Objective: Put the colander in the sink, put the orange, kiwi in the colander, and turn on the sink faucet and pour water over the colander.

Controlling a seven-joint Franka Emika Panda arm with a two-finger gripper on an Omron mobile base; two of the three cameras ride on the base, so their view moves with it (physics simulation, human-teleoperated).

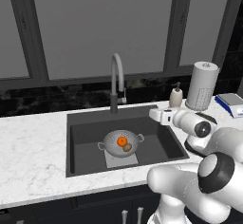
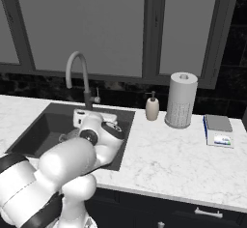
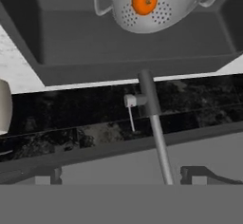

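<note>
The robot's gripper (image 1: 155,114) hangs over the right rear part of the sink (image 1: 85,123), its jaws spread wide and holding nothing. In the hand view it faces the sink faucet (image 3: 149,99), and the small side lever (image 3: 130,105) juts from the dark lower stem with a thin rod hanging from it.

The faucet stands on the white marble counter (image 1: 28,147) at the back edge of the basin, a tall grey gooseneck whose arched spout reaches forward over the sink.

Lower, in the middle of the dark basin, the colander (image 1: 121,144) sits upright on the lighter grey square. The orange (image 1: 122,141) and the brown kiwi (image 1: 127,147) lie inside it, touching each other.

Off to the right on the counter stand a soap dispenser (image 1: 176,97), a paper towel roll (image 1: 202,86) and a kitchen scale (image 1: 230,103).

Judging by the layout, turning on the water remains. The lever looks small, rigid and smooth, so the fingers could slip off; pushing its tip sideways seems safer than pinching. The spout looks stiff and should swivel if nudged near the arch.
</note>
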